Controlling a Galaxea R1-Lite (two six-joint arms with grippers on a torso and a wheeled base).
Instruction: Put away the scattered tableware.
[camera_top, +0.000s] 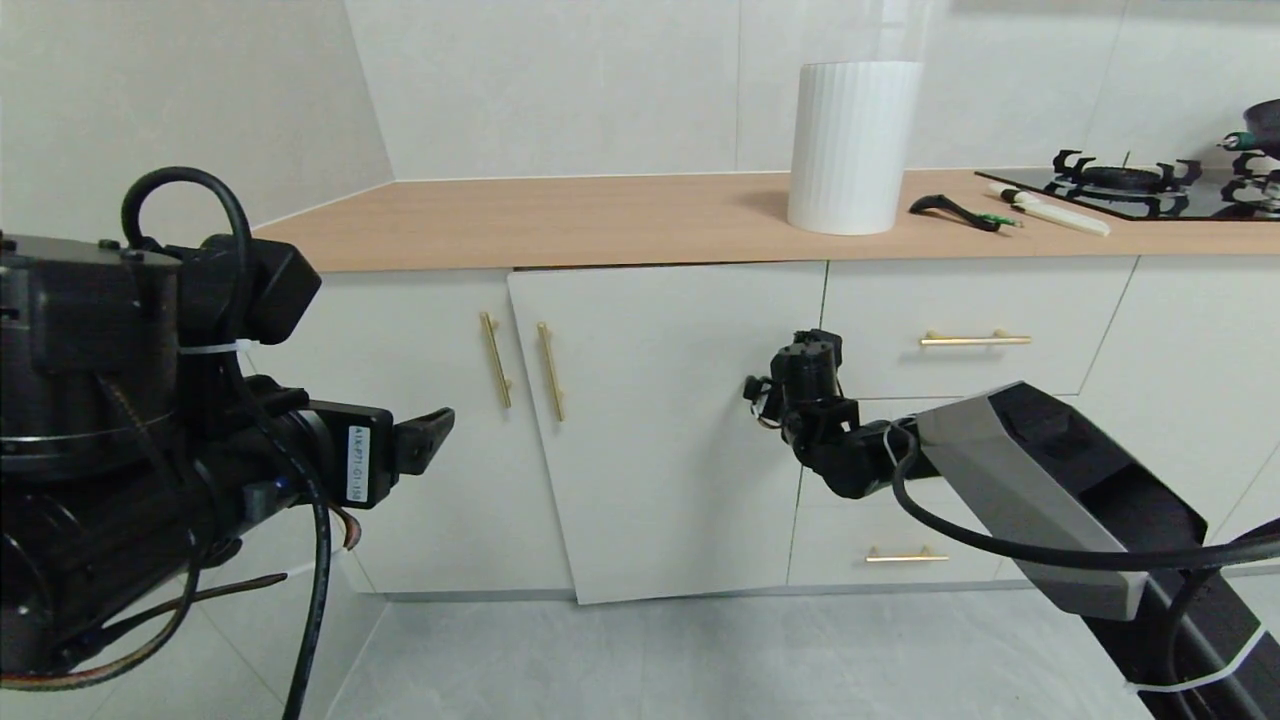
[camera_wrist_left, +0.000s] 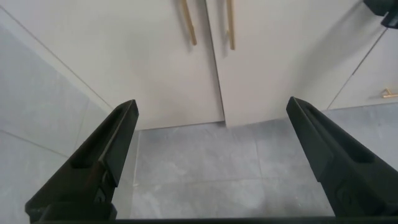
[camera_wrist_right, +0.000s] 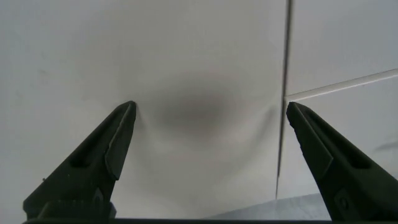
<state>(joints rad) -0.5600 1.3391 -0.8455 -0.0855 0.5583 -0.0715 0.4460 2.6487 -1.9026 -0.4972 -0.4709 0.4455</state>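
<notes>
1. Tableware: black curved-handle utensil (camera_top: 950, 210) and long white-handled utensil with a green part (camera_top: 1055, 214) lie just beside each other on the light wooden countertop (camera_top: 600, 215). They sit between the tall white ribbed cylindrical container (camera_top: 853, 145) and the black gas hob (camera_top: 1130, 185). This comes from the head view.
2. Right gripper (camera_wrist_right: 208, 162): the right wrist view shows the jaws wide apart with nothing between them. They face the flat white cabinet door (camera_top: 670, 430) at close range, and a soft shadow falls on the panel between the fingers. Contact with the door: cannot tell.
3. The head view adds context: the door's handle edge stands slightly proud of its neighbour, so it is ajar. The right arm is low, well below the countertop.
4. Left gripper (camera_wrist_left: 211, 162): the left wrist view shows the jaws wide apart and empty. It looks down at the grey tiled floor (camera_wrist_left: 205, 168) in front of the cabinet base.
5. Two vertical gold bar handles (camera_top: 550, 370) sit side by side on the cabinet doors. The left wrist view shows their lower ends.
6. Two horizontal gold drawer handles (camera_top: 975, 340) are on the drawer fronts beside the right arm.
</notes>
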